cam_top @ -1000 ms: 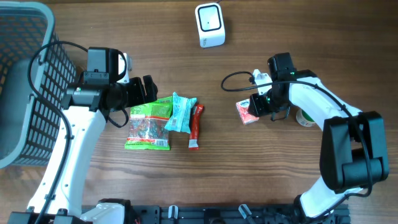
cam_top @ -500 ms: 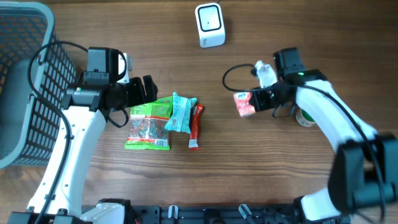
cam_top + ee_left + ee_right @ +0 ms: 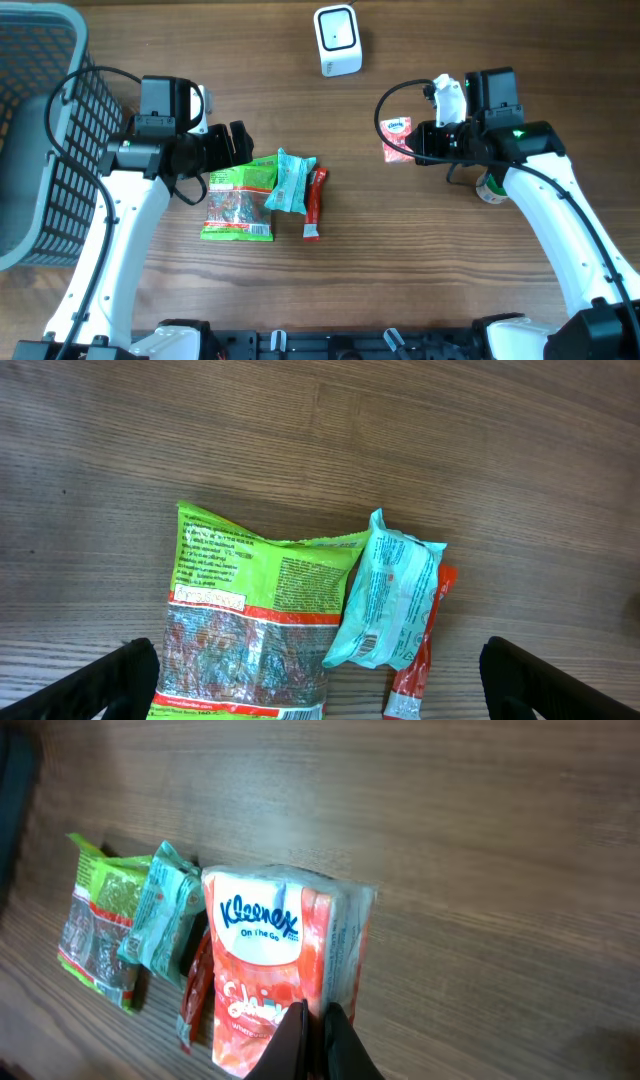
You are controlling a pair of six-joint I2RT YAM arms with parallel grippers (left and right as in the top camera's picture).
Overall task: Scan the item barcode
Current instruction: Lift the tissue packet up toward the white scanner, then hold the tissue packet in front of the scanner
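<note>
the tissue pack (image 3: 396,137) is clamped at its edge by the right gripper (image 3: 412,140), whose jaws are pressed together on it. the pack is found at 2 o'clock from the table's middle, and its printed face is turned up toward the overhead camera. its lower edge clears the wood.

the scanner (image 3: 337,40) is set at 12 o'clock, near the far edge, and lies toward 10 o'clock from the pack. bare wood is seen between the two. a small round thing (image 3: 490,189) is seen just beside the right arm, at 4 o'clock from the pack.

the left gripper (image 3: 238,146) is held with jaws wide apart, at 9 o'clock from the middle, and nothing is gripped. just beyond its tips, at 5 o'clock from them, three things are bunched: a green bag (image 3: 238,200), a teal packet (image 3: 290,181) overlapping the bag's right edge, and a red stick (image 3: 313,205) touching the packet.

the basket (image 3: 62,120) is placed along the left edge, at 9 to 10 o'clock. the near half of the table (image 3: 420,280), from 4 to 6 o'clock, is left open between the arms.
</note>
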